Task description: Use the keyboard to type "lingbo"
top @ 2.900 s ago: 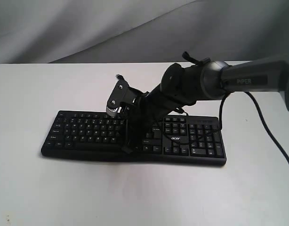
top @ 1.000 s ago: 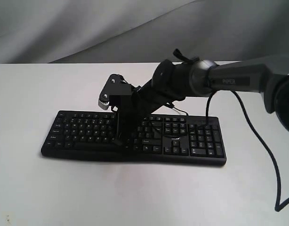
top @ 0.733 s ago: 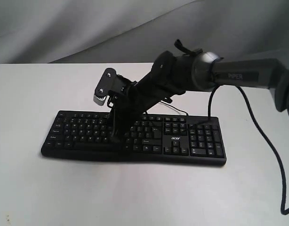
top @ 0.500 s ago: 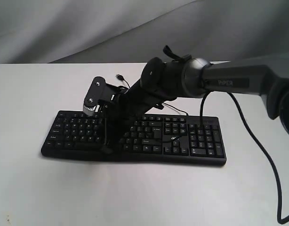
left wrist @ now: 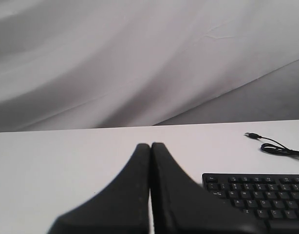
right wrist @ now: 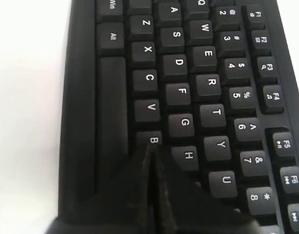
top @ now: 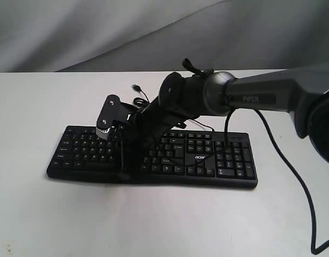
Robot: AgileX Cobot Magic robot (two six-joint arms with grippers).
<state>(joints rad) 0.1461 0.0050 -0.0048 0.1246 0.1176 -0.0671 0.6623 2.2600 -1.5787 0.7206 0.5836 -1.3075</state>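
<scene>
Three views. Exterior: keyboard (top: 218, 160) flat on the tabletop (top: 36, 214), right tool (top: 124, 174) tipped down onto its bottom letter row. Left wrist: left tool (left wrist: 150, 185), pressed together, parked clear of the keys. Right wrist: tool pressed into one point, suiting single-key strikes, at B key (right wrist: 150, 140)

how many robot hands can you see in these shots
2. The right hand, shut, has its tips at the B key on the keyboard. The left hand, also shut, is over the white table off the keyboard's end, seen only in its wrist view.
</scene>
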